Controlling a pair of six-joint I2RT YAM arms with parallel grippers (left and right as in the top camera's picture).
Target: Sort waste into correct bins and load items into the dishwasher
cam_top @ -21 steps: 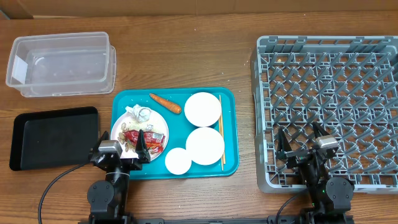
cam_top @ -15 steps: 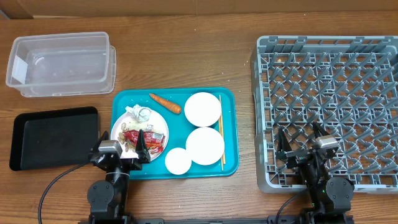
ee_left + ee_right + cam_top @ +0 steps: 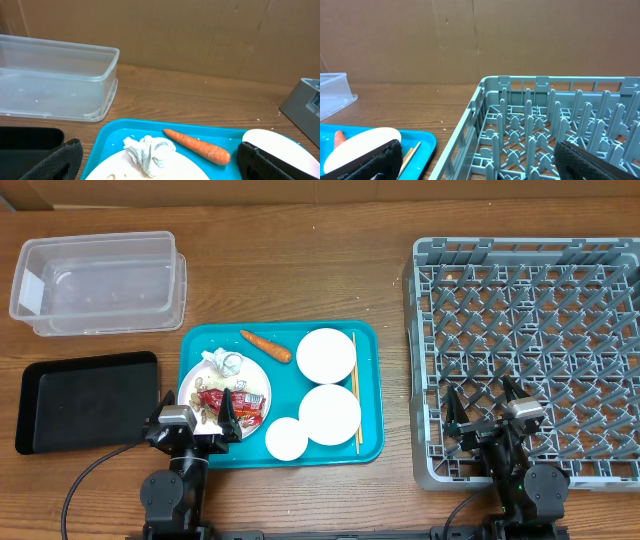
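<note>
On the teal tray (image 3: 368, 340) lie an orange carrot (image 3: 266, 345) (image 3: 197, 146), a white plate (image 3: 190, 385) with a crumpled white napkin, tan scraps (image 3: 209, 412) and a red wrapper (image 3: 240, 406), two white bowls (image 3: 326, 355) (image 3: 329, 414), a small cup (image 3: 286, 439) and chopsticks (image 3: 354, 390) (image 3: 410, 154). The clear tub (image 3: 100, 283) (image 3: 55, 77) and black tray (image 3: 85, 400) sit at the left. The grey rack (image 3: 530, 350) (image 3: 545, 135) is at the right. My left gripper (image 3: 193, 423) (image 3: 160, 167) stands open and empty at the tray's near left corner. My right gripper (image 3: 487, 410) (image 3: 480, 160) stands open, empty, over the rack's near edge.
A brown cardboard wall (image 3: 200, 35) closes off the far side of the wooden table (image 3: 300, 260). Bare wood lies between the teal tray and the rack (image 3: 398, 380).
</note>
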